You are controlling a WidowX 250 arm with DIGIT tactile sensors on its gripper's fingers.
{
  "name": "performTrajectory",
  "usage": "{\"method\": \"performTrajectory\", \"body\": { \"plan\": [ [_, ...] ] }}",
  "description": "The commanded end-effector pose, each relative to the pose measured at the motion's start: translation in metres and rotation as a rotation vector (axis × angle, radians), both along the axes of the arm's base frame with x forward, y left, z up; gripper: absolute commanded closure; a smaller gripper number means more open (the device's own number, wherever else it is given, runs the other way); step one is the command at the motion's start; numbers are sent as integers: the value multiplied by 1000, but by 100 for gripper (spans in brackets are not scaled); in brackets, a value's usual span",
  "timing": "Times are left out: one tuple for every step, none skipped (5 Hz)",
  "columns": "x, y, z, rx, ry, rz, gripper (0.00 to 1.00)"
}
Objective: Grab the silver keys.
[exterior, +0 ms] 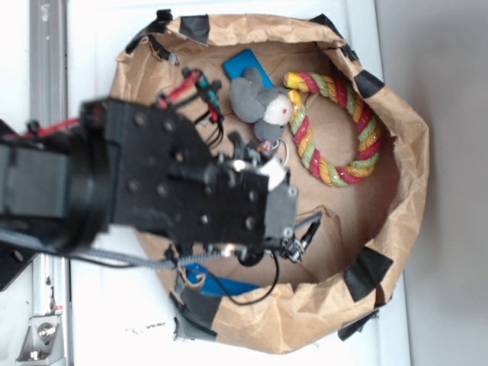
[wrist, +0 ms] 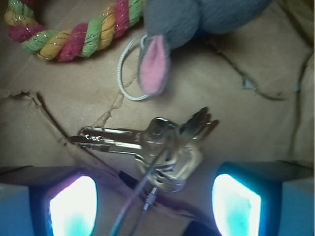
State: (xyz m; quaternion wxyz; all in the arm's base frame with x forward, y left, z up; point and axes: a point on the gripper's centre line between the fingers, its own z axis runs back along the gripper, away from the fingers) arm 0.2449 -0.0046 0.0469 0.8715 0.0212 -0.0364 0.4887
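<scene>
Pincer [wrist: 155, 204] spread wide, one glowing pad on each side of the bunch of shiny silver metal keys [wrist: 162, 147], which lies flat on the brown paper floor [wrist: 256, 113] between them; approach step, judged ready for a straight drop and close. Just beyond sits the grey plush mouse [wrist: 197, 19] with its thin white ring [wrist: 129, 69], then the multicoloured rope ring [wrist: 74, 34]; bare paper right of the keys, crumpled paper wall [exterior: 404, 175] well off.
</scene>
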Motion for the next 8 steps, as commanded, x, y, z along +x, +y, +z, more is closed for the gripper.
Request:
{"method": "performTrajectory", "body": {
  "plan": [
    [-2,-8,-14,50,0,0,0],
    [-4,-1,-4,3,7,-17,100],
    [-4,5,5,-15,14,-20,100],
    [0,5,12,-26,32,-7,100],
    [8,1,13,-13,43,24,100],
    [9,0,13,-15,38,34,100],
    [10,1,19,-17,39,37,100],
    [21,13,44,-36,120,62,100]
  ]
}}
